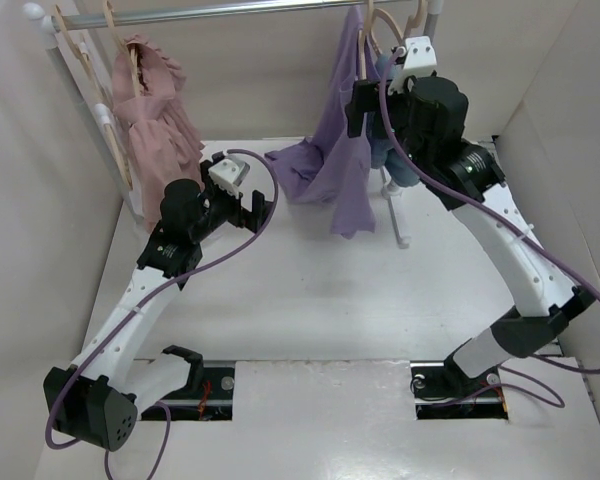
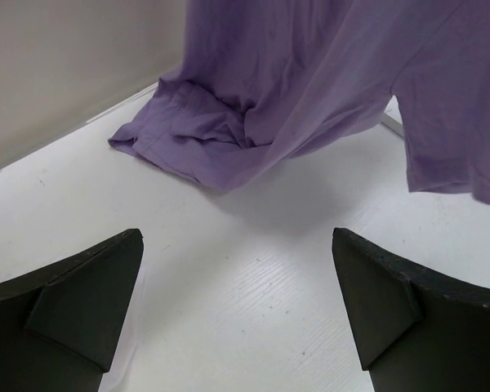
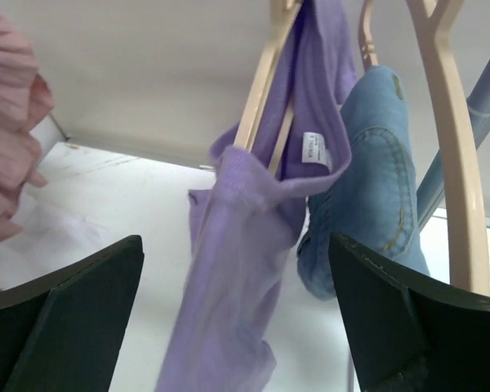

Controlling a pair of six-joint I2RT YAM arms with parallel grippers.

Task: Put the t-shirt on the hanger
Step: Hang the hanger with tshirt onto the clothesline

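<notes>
The lavender t-shirt [image 1: 340,160] hangs from the rail at the back, one side draped down onto the table. In the right wrist view its collar [image 3: 253,212] is threaded over one arm of the tan hanger [image 3: 265,77]. My right gripper [image 1: 358,105] is raised beside the shirt's top, open and empty, with the shirt just in front of its fingers [image 3: 237,327]. My left gripper [image 1: 248,205] is well above the table, open and empty, short of the shirt's trailing hem [image 2: 204,135].
A pink garment [image 1: 155,110] hangs on a hanger at the rail's left. A blue denim garment [image 3: 376,171] hangs on another tan hanger [image 3: 453,139] right behind the shirt. The rail's stand post [image 1: 395,215] rises near the shirt. Walls enclose the table.
</notes>
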